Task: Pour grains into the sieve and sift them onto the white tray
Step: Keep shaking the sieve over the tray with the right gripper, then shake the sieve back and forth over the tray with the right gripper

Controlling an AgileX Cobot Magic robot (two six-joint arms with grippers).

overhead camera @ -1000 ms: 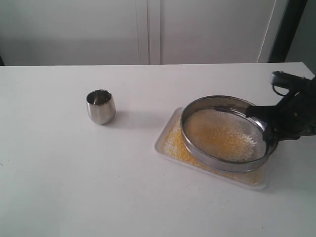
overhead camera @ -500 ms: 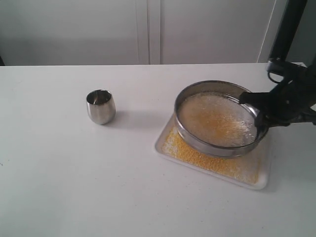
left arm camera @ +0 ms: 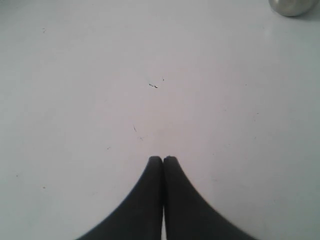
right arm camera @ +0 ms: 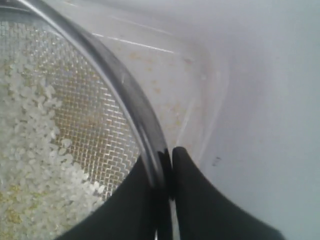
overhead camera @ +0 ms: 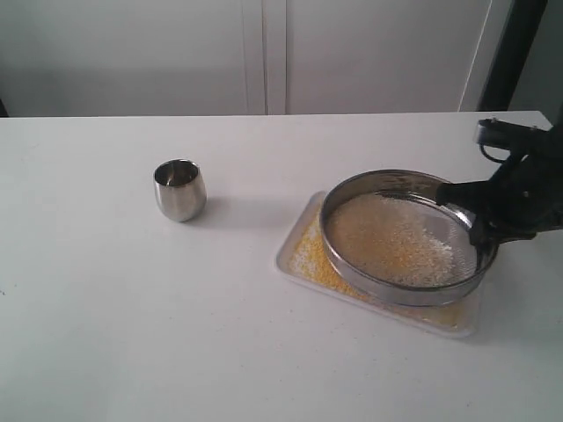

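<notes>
exterior view: on the table (overhead camera: pixel 106 308), the white tray (overhead camera: pixel 287 260) lies under the sieve (overhead camera: pixel 387 294). the right hand (overhead camera: pixel 479 224) pinches the sieve's rim, seemingly to let fine yellow grains (overhead camera: pixel 396 242) drop through while pale ones sit on the mesh. the left hand (left arm camera: pixel 163 160) is closed and empty, over the table.

No writing, label, brand, number or sign was legible in any view; the sieve (overhead camera: pixel 396 295), white tray (overhead camera: pixel 284 261) and steel cup (overhead camera: pixel 180 190) showed plain surfaces.
</notes>
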